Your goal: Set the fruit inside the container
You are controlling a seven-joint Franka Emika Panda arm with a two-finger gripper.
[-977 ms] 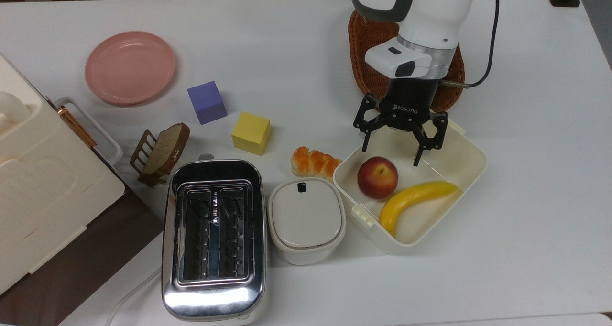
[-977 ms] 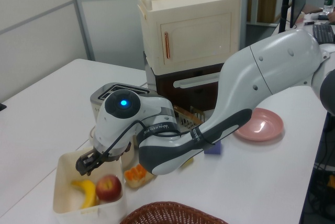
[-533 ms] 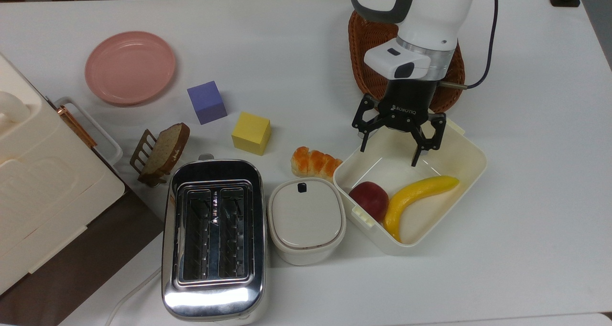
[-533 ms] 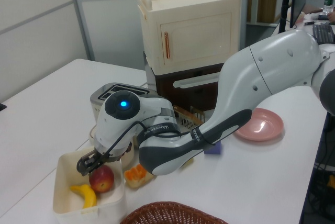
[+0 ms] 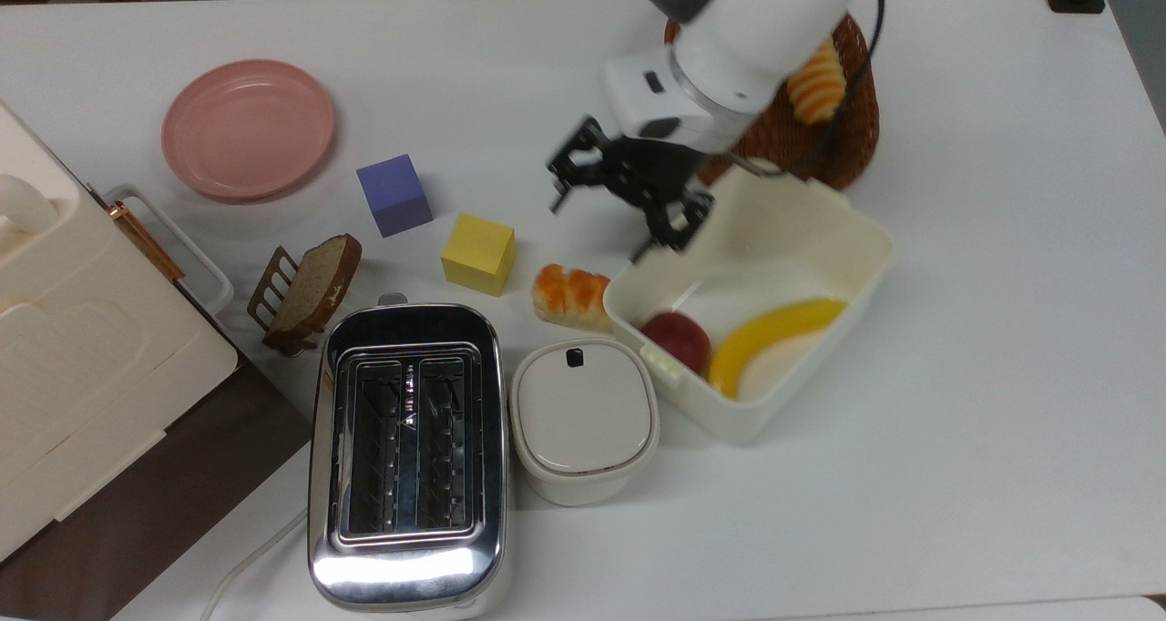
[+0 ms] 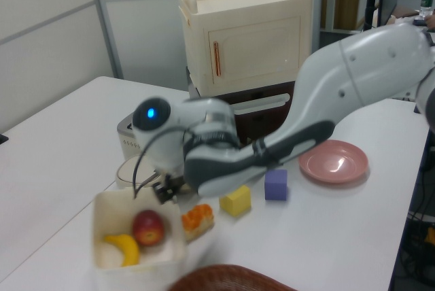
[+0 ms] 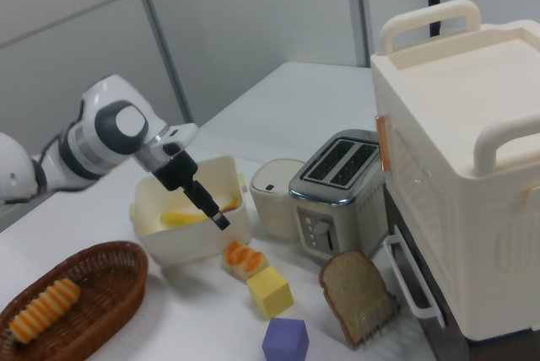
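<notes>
The fruit, a red apple, lies inside the container, in the corner nearest the white lidded pot. It rests next to a yellow banana. My gripper is open and holds nothing. It hangs over the table just outside the container's far-left corner in the top view, above an orange bread piece. In the left view the gripper is blurred behind the container's back wall.
Brown wicker basket with a striped pastry sits behind the container. White lidded pot, toaster, yellow cube, purple cube, toast on a rack, pink plate and a cream cabinet fill the top view's left.
The apple rolled from the container's middle to its corner. My arm swung toward the top view's left, off the container. Container and orange bread shifted slightly up-left.
</notes>
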